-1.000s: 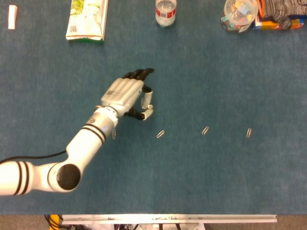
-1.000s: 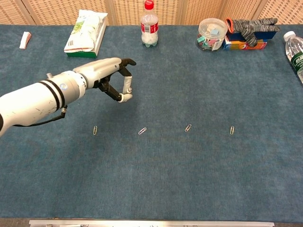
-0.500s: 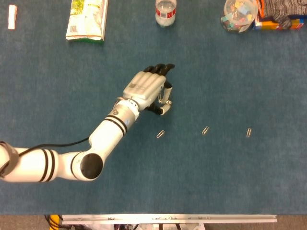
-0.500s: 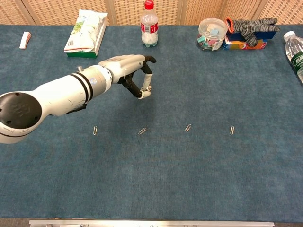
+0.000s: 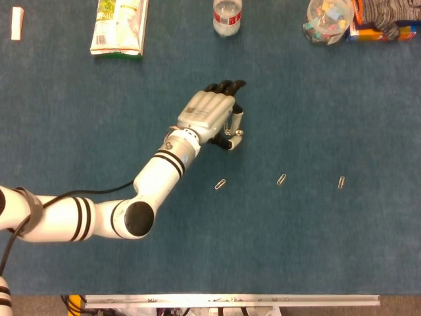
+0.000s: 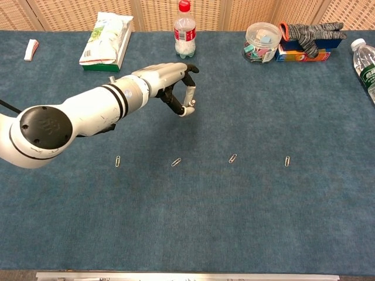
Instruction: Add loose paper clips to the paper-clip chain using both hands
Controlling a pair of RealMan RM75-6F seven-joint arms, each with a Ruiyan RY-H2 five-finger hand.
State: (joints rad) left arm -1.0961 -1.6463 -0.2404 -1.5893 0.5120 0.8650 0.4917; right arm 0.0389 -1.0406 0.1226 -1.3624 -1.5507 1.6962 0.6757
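Left hand, centre of the head view, raised above the blue table covering; its fingers curl toward the thumb, and whether a clip or a chain hangs in that pinch cannot be told, the detail being too small; right hand in neither view. Loose paper clips, lower middle of the chest view, in a spaced row, well apart from one another: first clip at left; second clip below the hand; third clip right of centre; fourth clip furthest right; the head view shows the last three only, the forearm covering the place of the first. No assembled chain is discernible on the cloth. Handling, by judgement: bent wire, very light, thin and lying flat, springy rather than fragile; likely to slide or tip on the nap if pushed; best taken by a fingertip pinch across the long sides, leaving one looped end free for threading. Top edge of the chest view: snack packet at upper left; water bottle at centre; clear tub of coloured clips and a grey striped glove at upper right; second bottle at far right.
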